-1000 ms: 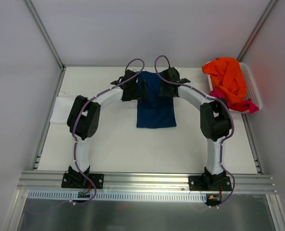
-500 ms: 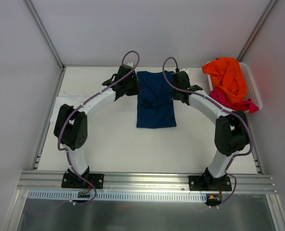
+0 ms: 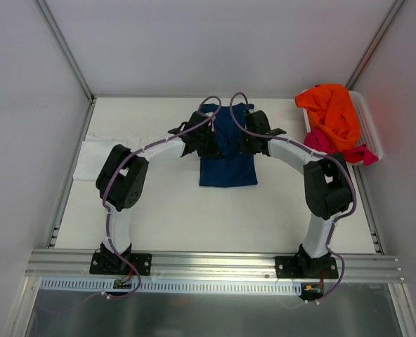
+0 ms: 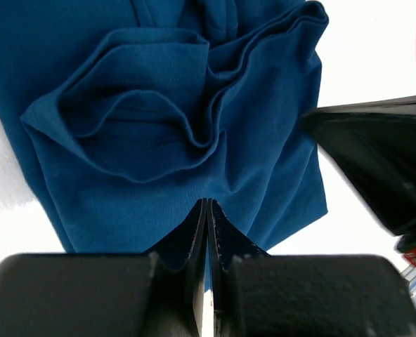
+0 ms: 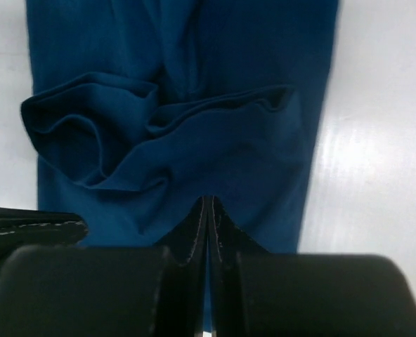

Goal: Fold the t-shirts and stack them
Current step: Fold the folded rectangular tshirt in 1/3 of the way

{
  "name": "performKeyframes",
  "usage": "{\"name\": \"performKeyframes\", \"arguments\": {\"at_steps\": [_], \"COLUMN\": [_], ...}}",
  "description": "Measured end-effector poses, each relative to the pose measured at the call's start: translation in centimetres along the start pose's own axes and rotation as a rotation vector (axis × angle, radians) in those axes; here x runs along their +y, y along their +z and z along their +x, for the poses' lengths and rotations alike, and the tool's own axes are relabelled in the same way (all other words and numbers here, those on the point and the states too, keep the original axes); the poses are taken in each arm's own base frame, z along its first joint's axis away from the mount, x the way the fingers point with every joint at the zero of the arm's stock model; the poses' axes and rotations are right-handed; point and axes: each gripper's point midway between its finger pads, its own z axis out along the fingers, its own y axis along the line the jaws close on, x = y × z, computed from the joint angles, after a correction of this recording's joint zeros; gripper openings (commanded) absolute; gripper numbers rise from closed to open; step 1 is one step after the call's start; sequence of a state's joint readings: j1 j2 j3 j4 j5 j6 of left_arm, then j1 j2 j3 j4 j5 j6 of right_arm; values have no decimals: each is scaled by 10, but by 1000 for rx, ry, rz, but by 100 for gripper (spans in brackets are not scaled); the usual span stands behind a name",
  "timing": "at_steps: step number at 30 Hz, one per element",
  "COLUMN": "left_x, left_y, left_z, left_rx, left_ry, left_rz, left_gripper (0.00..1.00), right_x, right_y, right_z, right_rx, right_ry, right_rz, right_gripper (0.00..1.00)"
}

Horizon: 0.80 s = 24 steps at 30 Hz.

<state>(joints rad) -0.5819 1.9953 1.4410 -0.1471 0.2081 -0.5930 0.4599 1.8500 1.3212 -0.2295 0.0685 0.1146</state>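
From above, my left gripper point(image 3: 206, 142) and right gripper point(image 3: 244, 141) sit side by side on the soft navy blue cloth t-shirt point(image 3: 227, 168) in the middle of the white table point(image 3: 159, 207), and each wrist view shows my jaws shut and empty.

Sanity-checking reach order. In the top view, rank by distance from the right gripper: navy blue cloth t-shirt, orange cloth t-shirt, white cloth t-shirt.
1. navy blue cloth t-shirt: centre, under the right gripper.
2. orange cloth t-shirt: far right, in the white slatted plastic basket.
3. white cloth t-shirt: table's left edge.
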Motion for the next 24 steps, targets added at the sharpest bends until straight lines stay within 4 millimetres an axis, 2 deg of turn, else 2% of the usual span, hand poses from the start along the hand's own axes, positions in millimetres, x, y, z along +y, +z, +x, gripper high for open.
{"name": "performKeyframes", "arguments": {"at_steps": [3,9,16,20,24], "left_x": [1,4,17,22,29], "left_y": [2,8,40,53,56], "left_z": [3,7,6,-7,-36], "left_rx": [1,9,25,12,-50], "left_ry": [-2,-3,2,12,31], "left_rz": [7,12,-24,-46,-78], "left_gripper": [0,0,0,0,0], "right_x": [11,29,36,37,37], "right_y": [10,17,16,16,15], "right_z": [6,6,7,11,24], "right_rx": [36,56,63,63,86], "right_ry": [11,31,37,38,32], "right_rz": [-57,-138,-176,-186,-188], "right_gripper": [0,0,0,1,0]}}
